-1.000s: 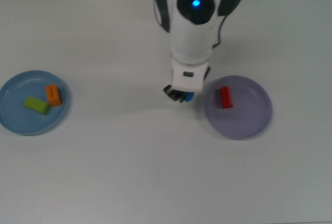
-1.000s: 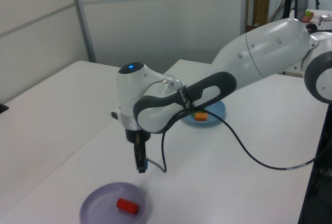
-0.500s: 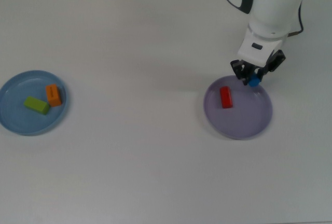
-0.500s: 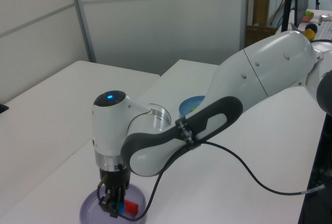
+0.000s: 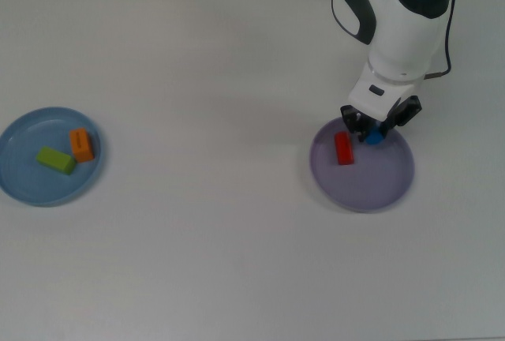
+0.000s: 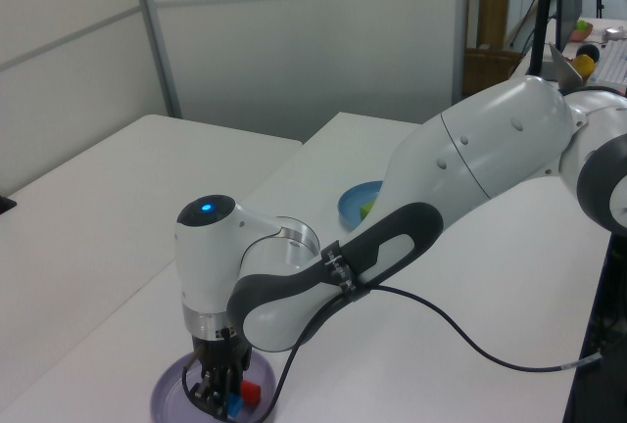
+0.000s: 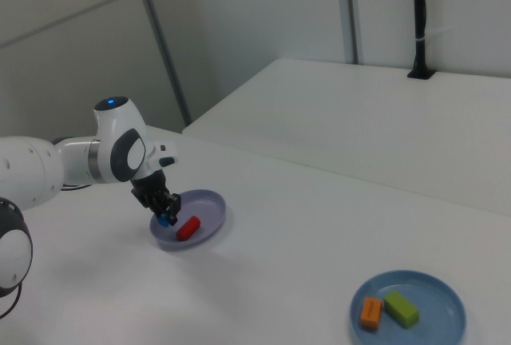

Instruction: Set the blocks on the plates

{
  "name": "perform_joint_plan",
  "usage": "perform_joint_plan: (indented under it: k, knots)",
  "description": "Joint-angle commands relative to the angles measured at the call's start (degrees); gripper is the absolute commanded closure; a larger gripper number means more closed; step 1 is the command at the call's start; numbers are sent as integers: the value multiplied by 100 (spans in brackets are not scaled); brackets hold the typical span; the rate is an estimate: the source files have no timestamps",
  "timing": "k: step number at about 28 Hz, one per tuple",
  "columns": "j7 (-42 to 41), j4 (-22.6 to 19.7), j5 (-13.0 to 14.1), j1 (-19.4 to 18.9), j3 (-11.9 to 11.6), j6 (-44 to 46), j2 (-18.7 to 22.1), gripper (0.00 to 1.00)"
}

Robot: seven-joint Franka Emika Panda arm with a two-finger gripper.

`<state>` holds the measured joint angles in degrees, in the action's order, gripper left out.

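My gripper (image 5: 372,133) is shut on the blue block (image 5: 374,136), low over the lavender plate (image 5: 371,185), in the half nearer the top view's upper edge. Just to the top view's left of it, the red block (image 5: 343,148) lies on that plate. In the left view the gripper (image 6: 223,399) hangs straight down with the blue block (image 6: 234,405) at its tips, beside the red block (image 6: 251,393). The orange block (image 5: 80,144) and green block (image 5: 56,159) lie on the light blue plate (image 5: 31,185) at the top view's left.
The white arm (image 6: 411,198) reaches over the table from the left view's right, with a black cable (image 6: 490,310) looping off it. A black post (image 7: 420,17) stands on the far table in the right view.
The gripper carried the blue block from beside the lavender plate to over it, then shifted slightly toward the red block and came lower.
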<state>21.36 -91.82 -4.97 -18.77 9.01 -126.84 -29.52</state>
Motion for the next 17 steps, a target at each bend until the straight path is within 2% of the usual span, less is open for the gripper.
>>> perform_joint_plan:
  k: [1,2,10,17]
  knots:
    - [-141,51,-233,-13,-13,-78,-19,26]
    - [-123,51,-215,-13,-13,-69,-10,0]
    - [-70,51,-145,49,-31,-7,209,0]
    - [-53,68,-83,418,-40,633,710,0]
